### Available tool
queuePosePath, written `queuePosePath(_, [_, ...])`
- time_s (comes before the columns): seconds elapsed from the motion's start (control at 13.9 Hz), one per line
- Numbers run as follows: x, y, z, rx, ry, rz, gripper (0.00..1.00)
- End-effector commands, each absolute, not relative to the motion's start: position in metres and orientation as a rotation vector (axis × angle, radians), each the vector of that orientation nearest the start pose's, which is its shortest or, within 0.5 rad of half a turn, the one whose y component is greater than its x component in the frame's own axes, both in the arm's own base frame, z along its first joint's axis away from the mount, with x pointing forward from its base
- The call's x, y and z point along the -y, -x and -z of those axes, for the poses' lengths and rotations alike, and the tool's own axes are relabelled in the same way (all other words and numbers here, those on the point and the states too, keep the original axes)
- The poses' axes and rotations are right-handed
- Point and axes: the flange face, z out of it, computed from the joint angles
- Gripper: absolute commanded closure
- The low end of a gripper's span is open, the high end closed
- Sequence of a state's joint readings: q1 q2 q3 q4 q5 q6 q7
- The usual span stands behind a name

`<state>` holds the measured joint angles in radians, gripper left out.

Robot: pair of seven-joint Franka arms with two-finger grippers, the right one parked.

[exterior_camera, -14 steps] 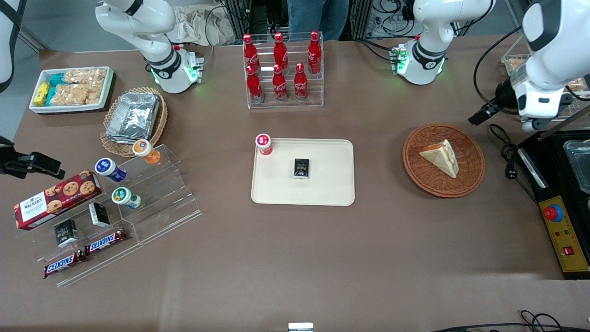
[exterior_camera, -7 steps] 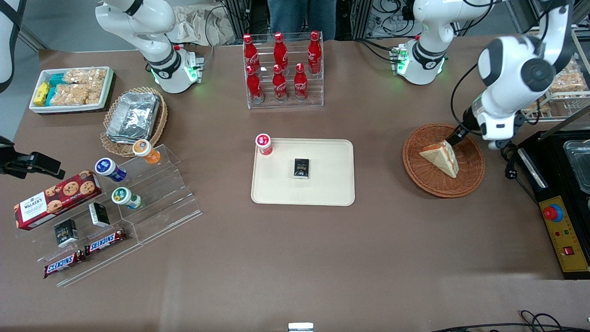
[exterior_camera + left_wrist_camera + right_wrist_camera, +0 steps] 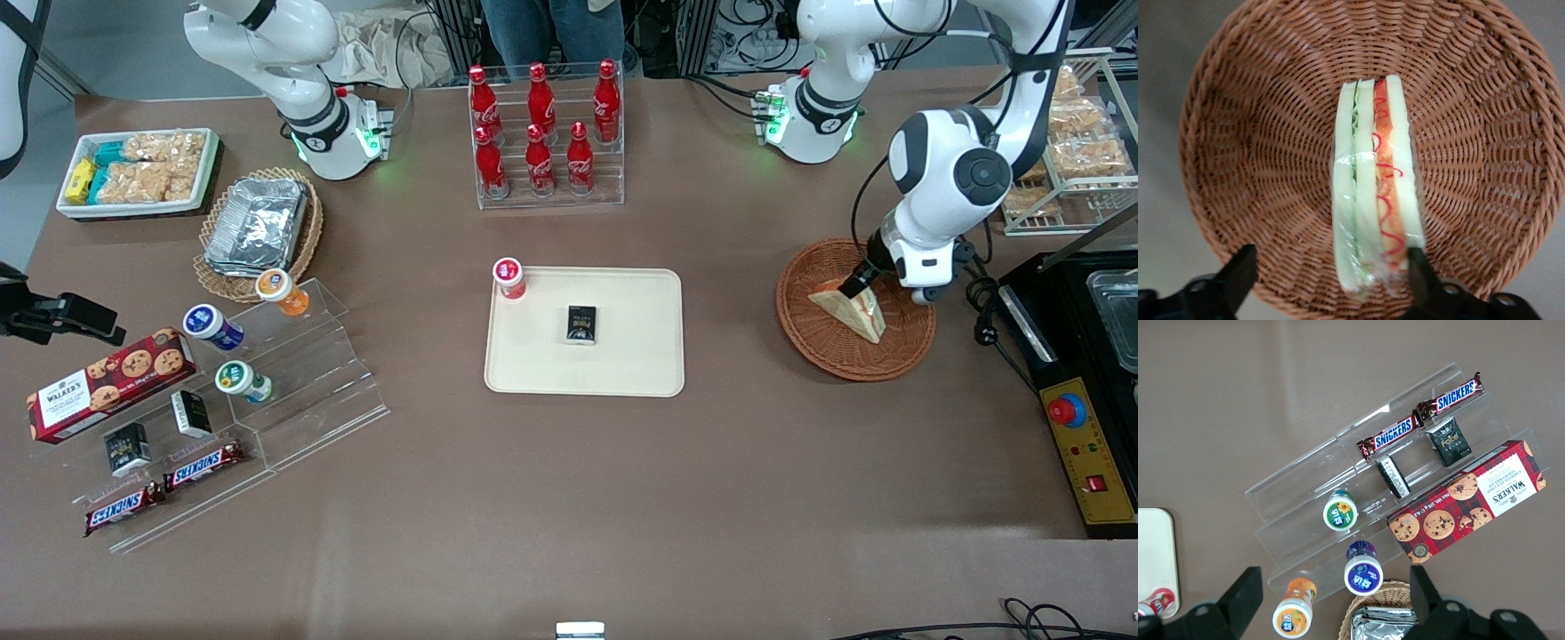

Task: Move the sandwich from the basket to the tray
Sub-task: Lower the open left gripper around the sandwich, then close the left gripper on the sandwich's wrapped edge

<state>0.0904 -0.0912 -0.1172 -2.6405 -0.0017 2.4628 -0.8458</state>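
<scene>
hand (image 3: 1328, 280) spread wide above the sandwich (image 3: 1375, 190) lying in the basket (image 3: 1258, 133); tray (image 3: 640, 356) well apart

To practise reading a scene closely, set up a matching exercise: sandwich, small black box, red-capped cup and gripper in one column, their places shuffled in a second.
Things:
1. sandwich
2. small black box
3. red-capped cup
4. gripper

Places:
A. at the tray corner nearest the bottle rack
B. over the sandwich, fingers open
C. in the basket
D. mid-tray

Pairs: 1-C, 2-D, 3-A, 4-B
</scene>
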Motion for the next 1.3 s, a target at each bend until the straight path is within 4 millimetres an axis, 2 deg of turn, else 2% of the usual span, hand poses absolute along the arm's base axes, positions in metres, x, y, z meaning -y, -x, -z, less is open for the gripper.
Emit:
queuePosePath(0.0, [0.013, -0.417, -0.239, 1.269, 2.821, -0.105, 0.0])
queuePosePath(0.07, [0.013, -0.417, -0.233, 1.268, 2.821, -0.112, 0.0])
queuePosePath(0.58, [0.013, -0.418, -0.231, 1.262, 2.823, -0.117, 0.0])
queuePosePath(0.72, [0.012, -0.42, -0.242, 1.259, 2.826, -0.1, 0.0])
queuePosePath(0.94, [0.013, -0.42, -0.278, 1.225, 2.805, -0.142, 0.0])
queuePosePath(1.08, [0.013, -0.42, -0.28, 1.216, 2.801, -0.147, 0.01])
queuePosePath(1.15, [0.013, -0.42, -0.277, 1.209, 2.803, -0.149, 0.07])
queuePosePath(1.23, [0.012, -0.42, -0.275, 1.196, 2.799, -0.145, 0.08])
